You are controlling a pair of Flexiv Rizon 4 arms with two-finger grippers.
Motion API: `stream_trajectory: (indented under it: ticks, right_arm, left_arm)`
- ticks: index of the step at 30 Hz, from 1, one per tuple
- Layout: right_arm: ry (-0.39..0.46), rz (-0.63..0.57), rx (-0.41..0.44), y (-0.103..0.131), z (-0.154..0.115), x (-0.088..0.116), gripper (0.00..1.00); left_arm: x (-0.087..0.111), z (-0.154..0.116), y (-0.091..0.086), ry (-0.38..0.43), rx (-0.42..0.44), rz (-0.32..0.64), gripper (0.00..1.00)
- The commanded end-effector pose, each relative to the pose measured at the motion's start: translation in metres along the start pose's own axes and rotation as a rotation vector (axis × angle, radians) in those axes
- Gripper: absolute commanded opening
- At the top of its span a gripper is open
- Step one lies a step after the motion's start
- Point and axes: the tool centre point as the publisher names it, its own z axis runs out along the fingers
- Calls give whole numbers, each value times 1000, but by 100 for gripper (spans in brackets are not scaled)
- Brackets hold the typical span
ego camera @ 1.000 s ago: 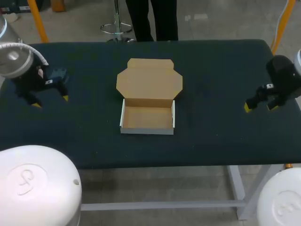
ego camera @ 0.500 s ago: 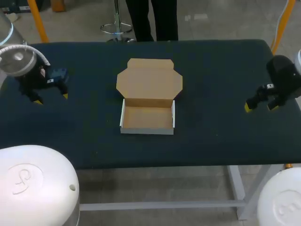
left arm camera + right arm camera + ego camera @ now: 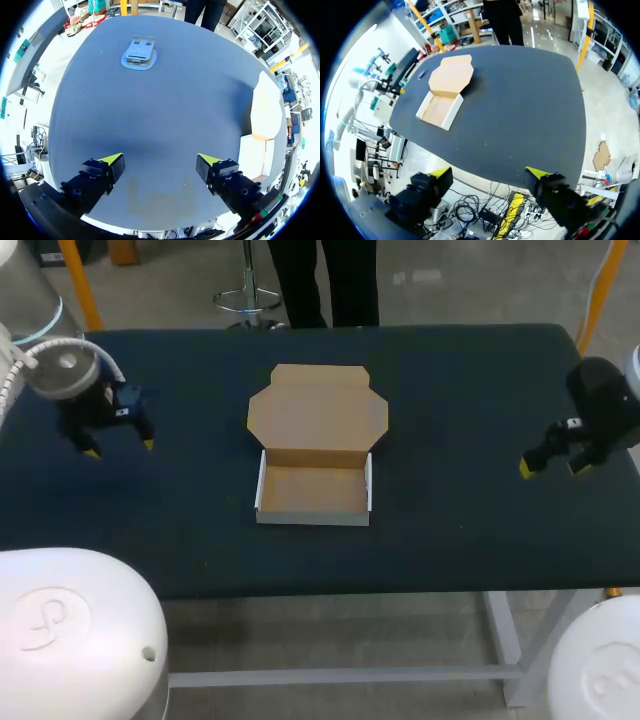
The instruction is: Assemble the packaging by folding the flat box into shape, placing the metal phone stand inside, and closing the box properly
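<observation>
At the middle of the dark tabletop (image 3: 450,370), cardboard box (image 3: 314,492) folded up with lid (image 3: 318,410) open flat, left gripper (image 3: 120,448) released well to its left, metal phone stand (image 3: 139,52) lying ahead of that gripper, right gripper (image 3: 551,469) released far right

The box (image 3: 314,492), lid (image 3: 317,415) flat behind it, lies between the left claw (image 3: 120,448) and right claw (image 3: 550,468).
</observation>
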Motion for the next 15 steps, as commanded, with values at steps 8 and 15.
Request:
stream_trajectory:
  ticks: [8,15]
  right_arm:
    - [2,-1,4,-1,-3,1,100]
    - [2,-1,4,-1,-3,1,100]
  left_arm:
    - [-5,35,-26,-29,-35,4,100]
    - [-15,48,-37,-52,-50,4,100]
